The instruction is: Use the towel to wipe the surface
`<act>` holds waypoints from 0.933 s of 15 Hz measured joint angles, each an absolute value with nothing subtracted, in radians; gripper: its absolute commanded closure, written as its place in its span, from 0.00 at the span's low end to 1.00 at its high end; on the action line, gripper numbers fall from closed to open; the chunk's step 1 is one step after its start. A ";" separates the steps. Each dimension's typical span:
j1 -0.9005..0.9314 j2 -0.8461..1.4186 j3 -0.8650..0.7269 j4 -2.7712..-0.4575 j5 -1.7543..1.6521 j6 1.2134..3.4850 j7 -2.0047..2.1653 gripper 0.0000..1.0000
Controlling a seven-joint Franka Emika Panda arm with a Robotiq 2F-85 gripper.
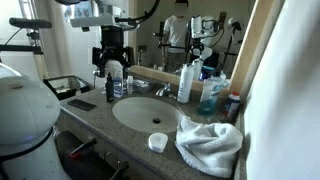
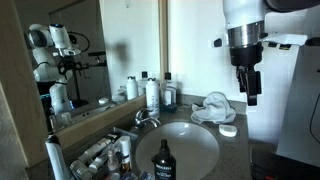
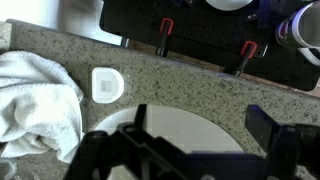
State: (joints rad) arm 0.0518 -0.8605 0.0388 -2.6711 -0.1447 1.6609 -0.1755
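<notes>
Beside basin (image 3: 190, 135), rumpled towel (image 3: 38, 105), well apart from spread fingers (image 3: 272, 128)

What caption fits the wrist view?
Open gripper over the basin; towel and small white case sit on the counter beside it.

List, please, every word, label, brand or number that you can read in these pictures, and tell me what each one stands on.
No text is legible in any view.
white bottle: label print too small and blurred to read.
dark bottle: pale label mark, blurred, unreadable.
blue bottle: any print is too small to tell.
small white case and towel: no markings show.
</notes>
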 measured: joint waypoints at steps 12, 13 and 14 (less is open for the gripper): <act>-0.082 -0.716 -0.077 -2.650 -0.170 1.995 0.001 0.00; -0.114 -0.676 -0.097 -2.638 -0.183 2.057 0.012 0.00; -0.148 -0.632 -0.117 -2.624 -0.198 2.117 0.022 0.00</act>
State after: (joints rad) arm -0.1478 -0.6324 -0.1166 -2.6238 -0.1975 2.1172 0.0224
